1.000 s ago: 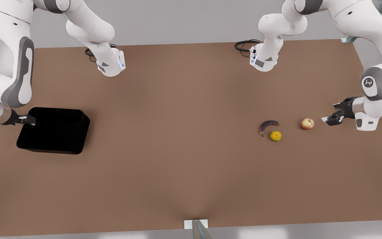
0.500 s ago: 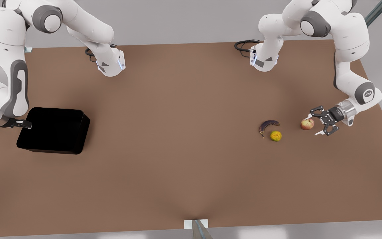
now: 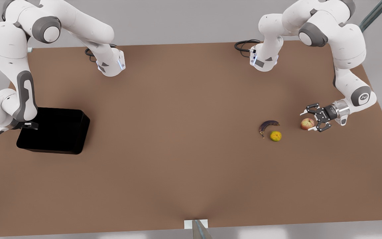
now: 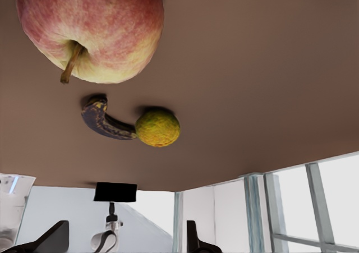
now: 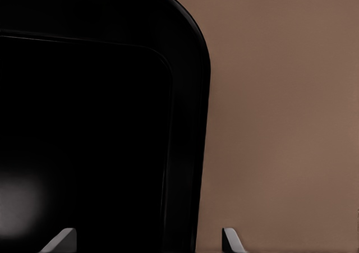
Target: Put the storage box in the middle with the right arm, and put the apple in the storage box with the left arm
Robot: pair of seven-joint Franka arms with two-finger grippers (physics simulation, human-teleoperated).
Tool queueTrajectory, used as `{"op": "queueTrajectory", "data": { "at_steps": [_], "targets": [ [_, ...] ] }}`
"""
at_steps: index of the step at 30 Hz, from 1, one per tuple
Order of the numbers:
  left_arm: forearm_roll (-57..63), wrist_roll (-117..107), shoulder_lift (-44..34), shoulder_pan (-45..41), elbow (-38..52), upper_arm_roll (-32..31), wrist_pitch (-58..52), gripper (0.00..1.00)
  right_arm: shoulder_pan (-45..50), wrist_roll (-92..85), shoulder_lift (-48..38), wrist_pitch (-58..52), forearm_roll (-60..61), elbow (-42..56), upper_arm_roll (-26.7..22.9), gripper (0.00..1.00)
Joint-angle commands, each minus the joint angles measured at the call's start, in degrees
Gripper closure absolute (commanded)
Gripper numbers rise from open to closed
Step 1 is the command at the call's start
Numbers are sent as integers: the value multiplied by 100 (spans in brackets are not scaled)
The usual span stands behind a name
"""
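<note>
The black storage box (image 3: pixel 53 131) sits near the table edge on the front view's left. My right gripper (image 3: pixel 28 125) hovers at the box's outer wall. In the right wrist view it is open (image 5: pixel 145 240), with one finger over the box's inside and the other over the table beside the wall (image 5: pixel 188 124). The reddish-pink apple (image 3: pixel 307 123) lies on the table at the front view's right. My left gripper (image 3: pixel 309 121) is open, one finger on each side of the apple. The apple (image 4: pixel 90 28) looms close in the left wrist view, above the spread fingers (image 4: pixel 47 239).
A dark curved banana (image 3: pixel 268 125) and a yellow-orange citrus fruit (image 3: pixel 276 135) lie just beyond the apple, toward the table's middle. Both arm bases (image 3: pixel 109 64) and black cables (image 3: pixel 244 44) stand at the table's far edge. The brown table (image 3: pixel 177 132) stretches wide between box and fruit.
My left gripper has swung in from the table's edge and now straddles the apple. My right gripper has shifted slightly along the box's outer wall. The box and fruit have not moved.
</note>
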Motion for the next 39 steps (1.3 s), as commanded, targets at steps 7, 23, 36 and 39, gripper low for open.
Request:
{"op": "queueTrajectory", "data": {
  "at_steps": [7, 23, 36, 39],
  "targets": [
    [107, 256, 164, 431, -11, 9, 13, 0, -88, -115, 97, -62, -3, 0, 0, 49],
    [-429, 783, 613, 440, -152, -35, 127, 0, -123, -361, 167, -97, -3, 35, 17, 79],
    [-534, 959, 999, 554, -82, 0, 214, 0, 359, -344, -44, -1134, 68, 606, 474, 79],
    [-675, 959, 1070, 554, -90, -9, 355, 0, 633, -300, -53, -1379, 340, 747, 834, 79]
  ]
}}
